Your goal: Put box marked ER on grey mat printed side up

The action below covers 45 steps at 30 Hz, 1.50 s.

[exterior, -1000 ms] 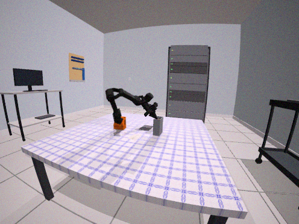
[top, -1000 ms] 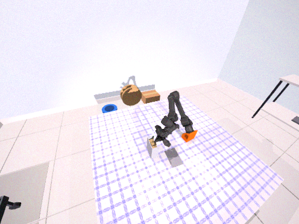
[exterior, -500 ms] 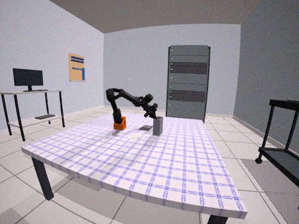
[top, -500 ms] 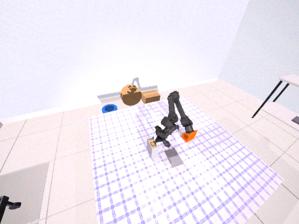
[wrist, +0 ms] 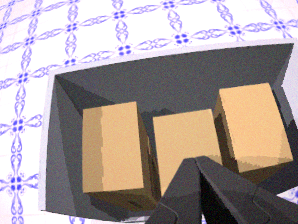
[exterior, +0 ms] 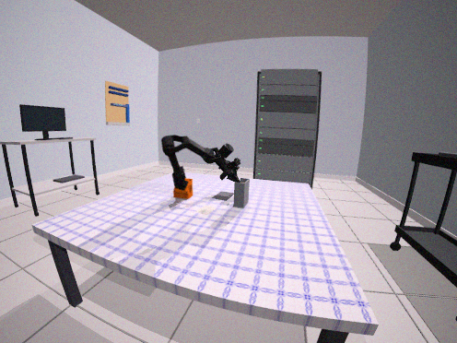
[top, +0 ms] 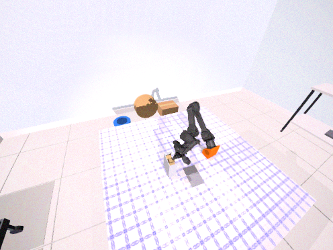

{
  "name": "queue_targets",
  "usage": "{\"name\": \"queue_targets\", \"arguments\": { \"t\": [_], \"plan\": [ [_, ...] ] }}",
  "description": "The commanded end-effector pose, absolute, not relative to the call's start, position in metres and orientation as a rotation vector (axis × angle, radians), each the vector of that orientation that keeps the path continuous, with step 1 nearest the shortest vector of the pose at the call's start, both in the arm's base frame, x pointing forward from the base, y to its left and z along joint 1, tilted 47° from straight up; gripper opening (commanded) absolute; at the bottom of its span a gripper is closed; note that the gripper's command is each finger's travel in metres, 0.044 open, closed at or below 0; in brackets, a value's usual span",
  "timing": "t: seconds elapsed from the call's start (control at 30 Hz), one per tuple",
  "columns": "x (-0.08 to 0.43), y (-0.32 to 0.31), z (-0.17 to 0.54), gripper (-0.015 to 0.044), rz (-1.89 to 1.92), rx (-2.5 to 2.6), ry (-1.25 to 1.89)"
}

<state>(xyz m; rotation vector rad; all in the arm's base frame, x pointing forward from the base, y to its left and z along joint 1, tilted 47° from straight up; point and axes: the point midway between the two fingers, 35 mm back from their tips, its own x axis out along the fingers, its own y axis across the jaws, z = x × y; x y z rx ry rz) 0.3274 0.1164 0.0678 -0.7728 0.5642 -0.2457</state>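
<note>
QSFP-100G tan cuboid boxes (top: 170, 159) (wrist: 185, 134), ER one not distinguishable, are enclosed by the grey open-topped bin (top: 166, 167) (exterior: 241, 195) (wrist: 47, 150), the middle one flanked closely and overhung by the clenched, empty black gripper (top: 173, 158) (exterior: 239, 180) (wrist: 194, 167), space being left along one long wall.

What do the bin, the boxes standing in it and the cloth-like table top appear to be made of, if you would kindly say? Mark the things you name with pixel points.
The bin (top: 168, 168) (exterior: 241, 194) (wrist: 165, 82): probably matte plastic or painted metal, judging by its smooth, thin grey walls.
The boxes (wrist: 114, 145) (wrist: 187, 137) (wrist: 255, 127): likely matte cardboard, being plain tan.
The table top (top: 141, 201) (exterior: 198, 249) (wrist: 95, 40): perhaps printed cloth or laminate, showing a blue-on-white check.
</note>
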Motion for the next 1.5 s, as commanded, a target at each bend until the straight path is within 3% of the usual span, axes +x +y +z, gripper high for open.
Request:
{"name": "queue_targets", "arguments": {
  "t": [0.0, 1.47],
  "plan": [
    [0.323, 0.114, 0.066, 0.0, -0.25, -0.777, 0.57],
    [0.303, 0.108, 0.06, 0.0, -0.249, -0.777, 0.571]
  ]
}}
